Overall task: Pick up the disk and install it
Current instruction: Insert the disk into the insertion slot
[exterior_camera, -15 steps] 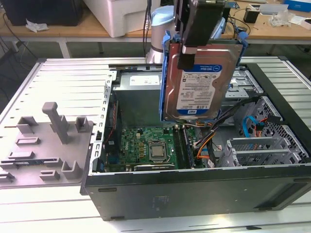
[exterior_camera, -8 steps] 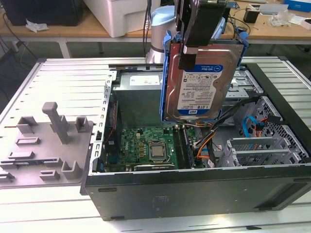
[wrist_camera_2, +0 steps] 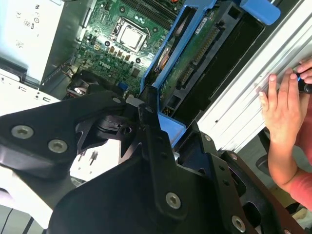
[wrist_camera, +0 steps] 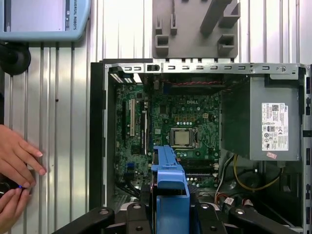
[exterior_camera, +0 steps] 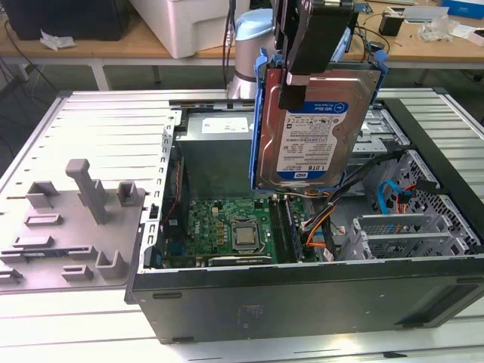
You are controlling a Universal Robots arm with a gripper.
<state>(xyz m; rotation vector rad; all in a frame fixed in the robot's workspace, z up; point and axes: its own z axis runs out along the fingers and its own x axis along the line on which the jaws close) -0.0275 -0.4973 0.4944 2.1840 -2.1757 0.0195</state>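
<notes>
The claw point(exterior_camera: 296, 91) clamps the disk point(exterior_camera: 314, 128) upright above the open case point(exterior_camera: 302, 295), and straight down beneath it is open air to the board point(exterior_camera: 227, 227). Toward the exterior view's left of the claw, the power box point(exterior_camera: 215, 147) walls off that side. Toward the exterior view's right, the drive cage point(exterior_camera: 386, 132) stands near the disk's edge, with cables point(exterior_camera: 325, 219) strung lower down. Beyond the case wall, a person's hand point(wrist_camera: 19, 156) lies over the table point(wrist_camera: 63, 122), well apart from the claw. A grey fixture point(exterior_camera: 76, 219) sits outside the case, farther off.
</notes>
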